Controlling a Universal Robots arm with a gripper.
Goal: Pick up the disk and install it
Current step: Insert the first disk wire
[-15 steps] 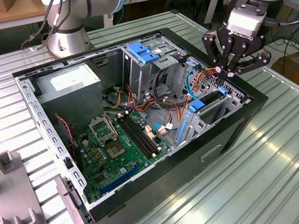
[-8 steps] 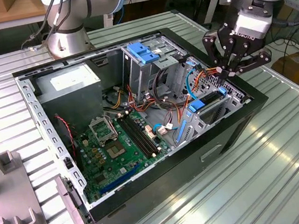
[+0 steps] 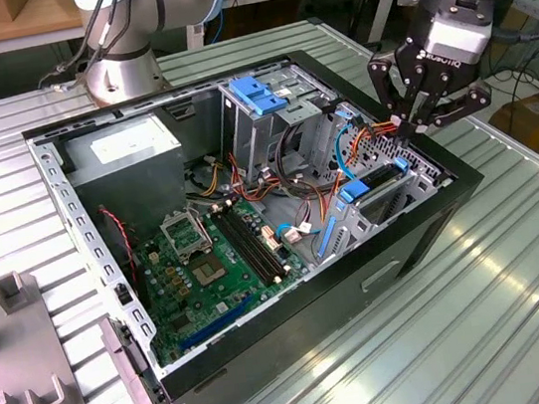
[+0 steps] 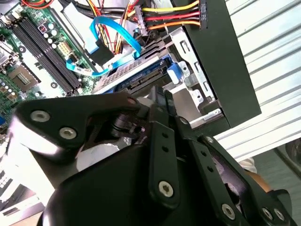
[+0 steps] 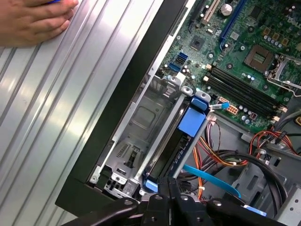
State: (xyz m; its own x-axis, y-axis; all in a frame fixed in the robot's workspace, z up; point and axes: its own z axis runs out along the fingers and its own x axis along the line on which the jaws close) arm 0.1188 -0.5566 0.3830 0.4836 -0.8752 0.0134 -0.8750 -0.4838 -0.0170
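Computer case, black and with its side off, lies on the ribbed metal table. Inside it there is a green motherboard and a grey power box with a white label. There is also a metal drive cage with a blue latch on top.

The disk is inside the case. It sits in the drive slot at the end of the case on the exterior view's right. Its thin edge faces up. In the first wrist view its blue rail runs along the slot, and the dark body of the disk sits beside the rail between metal walls.

The gripper hangs right over one end of the disk. Its fingers are pressed close together and there is nothing between them. In the first wrist view the tips of the gripper are right at the blue end of the disk. I cannot tell if they touch it.

Red, orange and yellow wires and a flat blue cable run just beside the disk.

A person's hand rests flat on the table next to the case, well apart from the gripper. A grey holder sits on the table on the exterior view's left, away from the case.
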